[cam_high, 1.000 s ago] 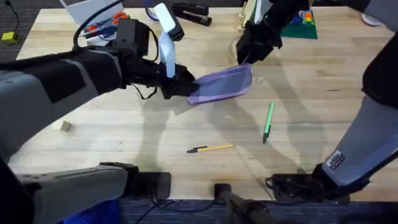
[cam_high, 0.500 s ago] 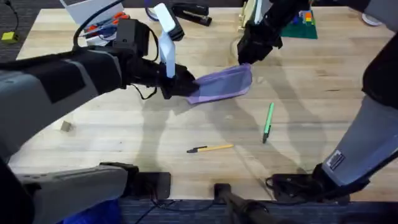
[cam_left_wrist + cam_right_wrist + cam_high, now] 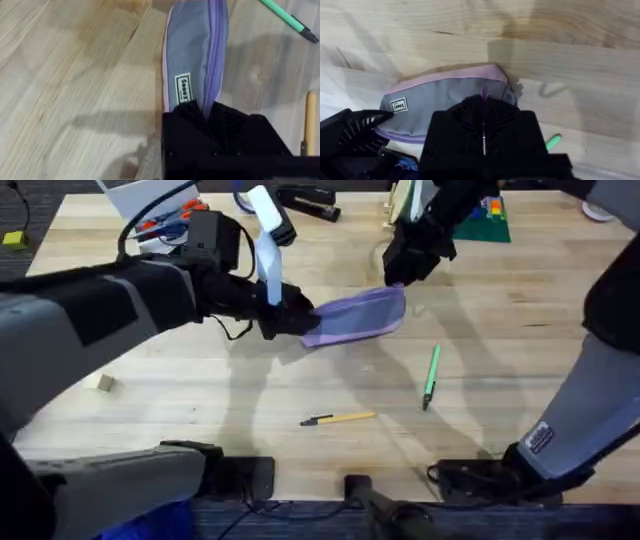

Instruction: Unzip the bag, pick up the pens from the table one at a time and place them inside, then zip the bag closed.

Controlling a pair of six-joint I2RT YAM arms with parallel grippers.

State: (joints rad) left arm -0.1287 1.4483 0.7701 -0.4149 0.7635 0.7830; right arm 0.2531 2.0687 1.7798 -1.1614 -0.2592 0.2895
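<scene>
The lilac and grey bag (image 3: 362,314) is held above the table (image 3: 200,380) near its middle, with the zipper (image 3: 215,55) running along its top. My left gripper (image 3: 298,318) is shut on the bag's left end (image 3: 186,90). At the bag's far right end, my right gripper (image 3: 398,278) is shut on the lilac zipper pull (image 3: 484,91). The green pen (image 3: 431,375) lies to the right of the bag, nearer the front. The yellow pen (image 3: 342,418) lies in front of the bag. Both pens also show in the left wrist view, the green pen (image 3: 286,16) and the yellow pen (image 3: 310,120).
A black stapler (image 3: 306,198) and orange-handled scissors (image 3: 160,225) sit at the back left. Coloured blocks on a green plate (image 3: 484,222) stand at the back right. A small wooden block (image 3: 104,383) lies at the left.
My right gripper has edged slightly to the right at the bag's end. The bag, the pens and the left arm have stayed where they were.
</scene>
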